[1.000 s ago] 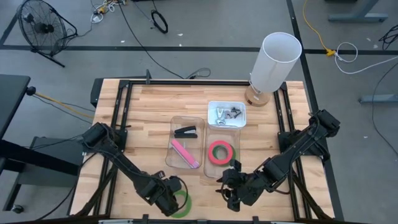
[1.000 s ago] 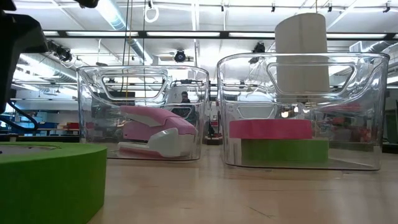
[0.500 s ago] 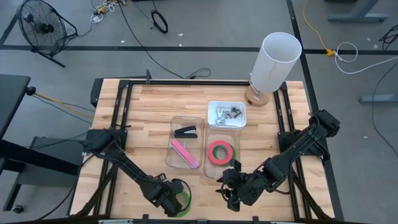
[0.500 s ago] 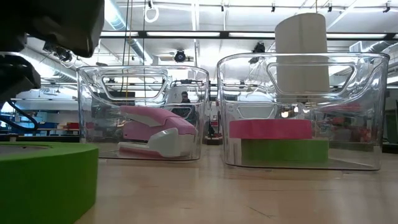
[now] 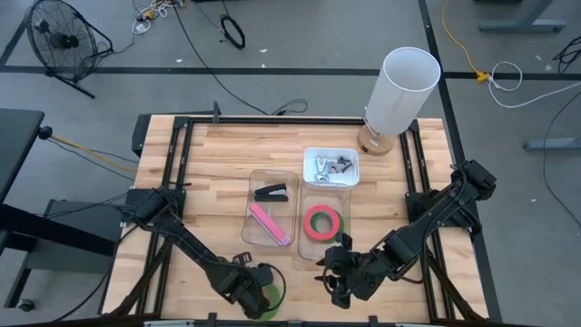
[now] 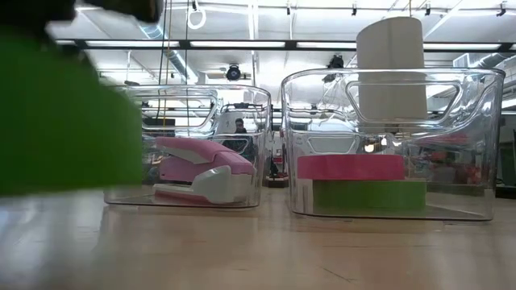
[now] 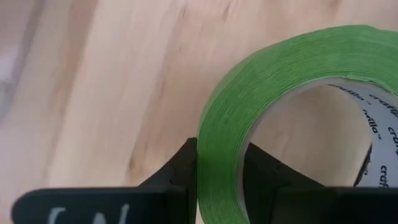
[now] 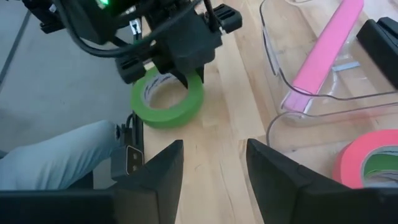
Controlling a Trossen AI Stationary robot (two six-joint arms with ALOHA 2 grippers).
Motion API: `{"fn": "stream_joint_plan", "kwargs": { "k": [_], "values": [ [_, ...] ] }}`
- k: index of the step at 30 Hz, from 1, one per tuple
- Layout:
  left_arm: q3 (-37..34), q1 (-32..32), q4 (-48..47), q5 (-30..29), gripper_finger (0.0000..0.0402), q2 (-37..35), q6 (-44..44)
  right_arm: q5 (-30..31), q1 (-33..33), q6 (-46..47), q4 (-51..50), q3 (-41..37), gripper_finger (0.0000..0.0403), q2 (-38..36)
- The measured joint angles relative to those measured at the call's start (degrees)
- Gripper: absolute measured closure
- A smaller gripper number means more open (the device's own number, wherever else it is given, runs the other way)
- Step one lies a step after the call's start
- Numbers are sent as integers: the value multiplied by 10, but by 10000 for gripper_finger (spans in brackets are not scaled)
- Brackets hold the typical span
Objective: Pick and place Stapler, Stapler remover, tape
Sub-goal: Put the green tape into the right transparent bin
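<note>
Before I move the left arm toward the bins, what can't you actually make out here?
- Low view: the green tape roll is a blur that fills the picture's left, so whether it has left the table is unclear.
- High view: the left gripper covers most of that roll.
- High view: the small white bin's metal contents are too small to name.
- Left wrist view: both bins are out of frame.

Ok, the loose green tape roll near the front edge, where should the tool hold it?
Across the ring's wall, one finger inside the open centre and one outside, as the left tool has the green tape roll now. The band is thin, so its wall fits between the fingers.
</note>
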Motion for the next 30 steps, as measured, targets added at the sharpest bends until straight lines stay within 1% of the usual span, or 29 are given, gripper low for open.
{"fn": "stream_joint_plan", "kwargs": {
  "k": [4,7,10,13,15,17,19,24,30],
  "values": [
    [49,3,-24,-25,316,0,36,0,0,0,-2,0,227,0],
    [103,8,-87,-48,316,0,65,0,0,0,-4,0,227,0],
    [160,15,-146,-88,316,-1,91,0,0,2,-11,0,227,0],
    [214,26,-212,-144,316,-1,122,-5,0,18,-12,0,227,0],
    [240,39,-244,-172,316,-1,134,-23,0,24,-16,0,227,0],
    [262,58,-278,-187,316,-2,135,-42,3,33,-26,0,227,-3],
    [276,80,-300,-203,316,-2,143,-46,9,43,-31,0,227,-8],
    [280,145,-302,-202,316,-2,214,-28,46,52,-34,0,227,-26],
    [280,236,-265,-157,316,-4,312,44,105,66,-32,0,227,-44]
  ]
}}
